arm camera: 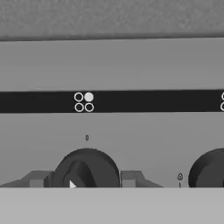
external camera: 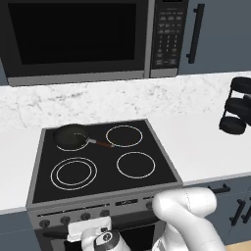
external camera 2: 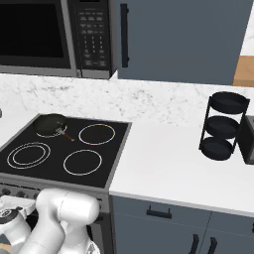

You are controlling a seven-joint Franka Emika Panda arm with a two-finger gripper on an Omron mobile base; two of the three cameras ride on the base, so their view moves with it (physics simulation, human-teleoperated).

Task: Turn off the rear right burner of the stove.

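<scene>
The stove (external camera: pixel 162 162) is a black glass cooktop over a grey front panel (external camera: pixel 127 202) with dark knobs. The rear right burner (external camera: pixel 124 136) (external camera 2: pixel 96 134) shows as a thin pale ring with a faint red tint. My gripper (external camera: pixel 90 228) (external camera 2: pixel 7 213) is low in front of the panel. In the hand view my gripper (arm camera: pixel 86 179) has its grey fingers (arm camera: pixel 131 179) pressed against both sides of a dark round knob (arm camera: pixel 86 168). The icon (arm camera: pixel 84 102) above that knob has its upper right circle filled. The knob's white pointer sits at its lower left.
A black frying pan (external camera: pixel 71 136) with a reddish handle rests on the rear left burner. A microwave (external camera: pixel 78 37) hangs above. A black three-tier rack (external camera 2: pixel 223 126) stands on the right counter (external camera 2: pixel 163 168). A second knob (arm camera: pixel 210 170) lies to the right in the hand view.
</scene>
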